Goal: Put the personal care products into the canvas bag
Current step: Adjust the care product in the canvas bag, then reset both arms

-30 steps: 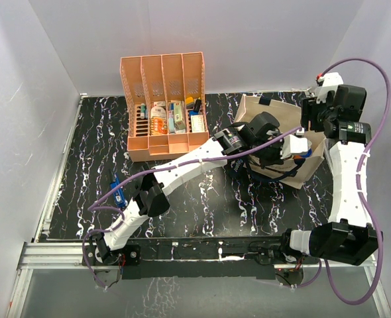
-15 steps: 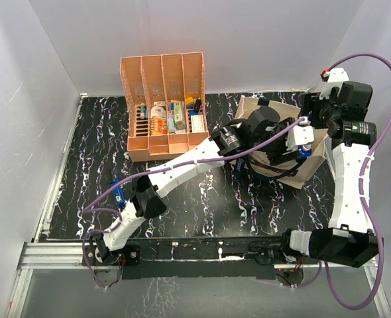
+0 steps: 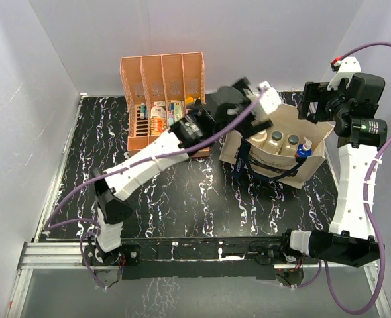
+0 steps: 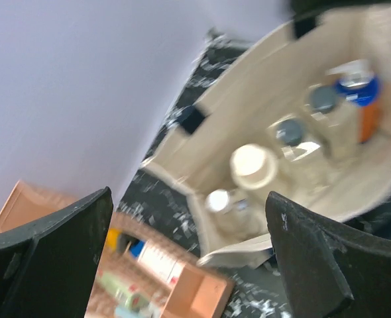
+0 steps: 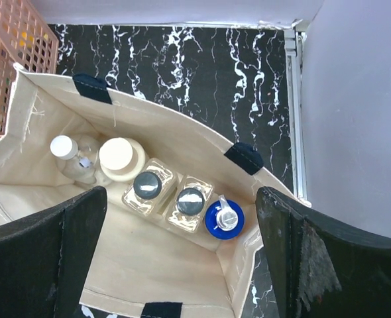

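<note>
Since both grippers are empty and five caps already show inside the canvas bag (image 5: 172, 136), the step in hand is, as I judge it, getting clear of the bag's mouth and finding whatever product is left. A sixth bottle I cannot find in any view. The left gripper (image 4: 189, 193) hangs wide open above the bag's rack-side rim. The right gripper (image 5: 182, 192) is equally wide, high over the opposite side and tilted well away from straight down. To do this well, the left arm should lift before it swings away, so that no finger catches the soft rim or a navy strap (image 5: 93, 87). Any further bottle should go down upright into the bare floor on the near side of the row, released low so it does not topple its neighbours. The bag stands open on the black marbled table (image 3: 182, 199), just beside the orange file rack (image 3: 162, 73). Upright along its far wall are a small clear white-capped bottle (image 5: 63, 147), the white cylinder (image 5: 121, 159) touching it, the clear grey-capped bottle (image 5: 147, 185), the clear square dark-capped bottle (image 5: 194, 207) and the blue-capped bottle (image 5: 223, 220). The rack's four slots hold small packs and pens (image 3: 166, 119).
</note>
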You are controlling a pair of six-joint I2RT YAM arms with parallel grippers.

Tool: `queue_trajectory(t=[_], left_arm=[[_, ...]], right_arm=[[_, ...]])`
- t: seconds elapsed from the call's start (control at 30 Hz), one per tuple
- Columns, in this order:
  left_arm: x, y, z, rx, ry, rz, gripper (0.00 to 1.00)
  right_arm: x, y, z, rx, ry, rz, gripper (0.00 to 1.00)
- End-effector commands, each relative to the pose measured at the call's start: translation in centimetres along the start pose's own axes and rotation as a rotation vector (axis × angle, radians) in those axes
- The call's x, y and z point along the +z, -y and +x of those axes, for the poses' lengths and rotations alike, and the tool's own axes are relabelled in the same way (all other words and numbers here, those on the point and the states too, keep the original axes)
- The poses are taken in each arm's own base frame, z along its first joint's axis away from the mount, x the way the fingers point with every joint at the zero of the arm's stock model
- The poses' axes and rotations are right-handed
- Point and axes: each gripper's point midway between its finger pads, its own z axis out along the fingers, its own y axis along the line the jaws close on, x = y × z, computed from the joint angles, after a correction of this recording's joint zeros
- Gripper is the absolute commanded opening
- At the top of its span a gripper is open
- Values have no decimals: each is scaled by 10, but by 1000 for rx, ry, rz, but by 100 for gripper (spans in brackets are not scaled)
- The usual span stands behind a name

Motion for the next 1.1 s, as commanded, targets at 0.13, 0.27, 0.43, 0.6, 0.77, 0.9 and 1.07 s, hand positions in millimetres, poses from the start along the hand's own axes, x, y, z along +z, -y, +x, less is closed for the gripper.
queue_trajectory(t=[0.13, 0.27, 0.43, 0.6, 0.77, 0.9, 1.07], left_arm=[[-81, -179, 78, -254, -161, -466, 97], [-122, -222, 114, -335, -206, -548, 97], [-179, -265, 149, -439, -221, -620, 97], [-220, -296, 176, -456, -249, -719, 97], [-242, -314, 181, -479, -216, -781, 97], [-247, -313, 178, -457, -199, -763, 97], [-253, -296, 179, -473, -194, -720, 97]], right_arm=[[-33, 1, -54, -11, 210, 41, 98], [-54, -8, -68, -37, 346, 25, 98], [-63, -11, -64, -18, 401, 27, 98], [-52, -6, -63, 1, 377, 37, 98], [-42, -4, -65, -21, 343, 31, 98], [-45, -2, -67, -80, 351, 44, 98], [-47, 1, -71, -102, 379, 61, 98]])
